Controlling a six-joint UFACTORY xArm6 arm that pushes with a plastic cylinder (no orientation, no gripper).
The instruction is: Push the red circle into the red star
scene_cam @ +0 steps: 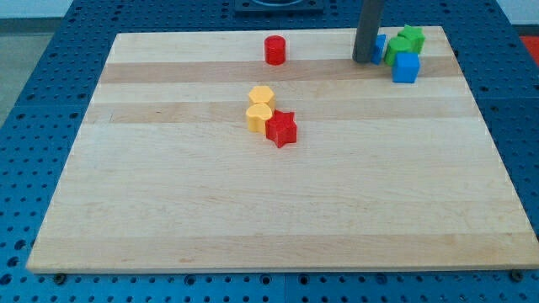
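Note:
The red circle (274, 50) stands near the board's top edge, a little left of centre. The red star (282, 129) lies lower down near the middle, touching a yellow block (258, 117); a yellow hexagon (262, 96) sits just above that. My tip (365, 60) is at the view's top right, well to the right of the red circle, right beside a cluster of blue and green blocks.
The cluster at the top right holds a green star (411, 37), a green block (397, 48), a blue cube (406, 68) and a blue block (380, 48) partly hidden behind the rod. The wooden board (278, 210) lies on a blue perforated table.

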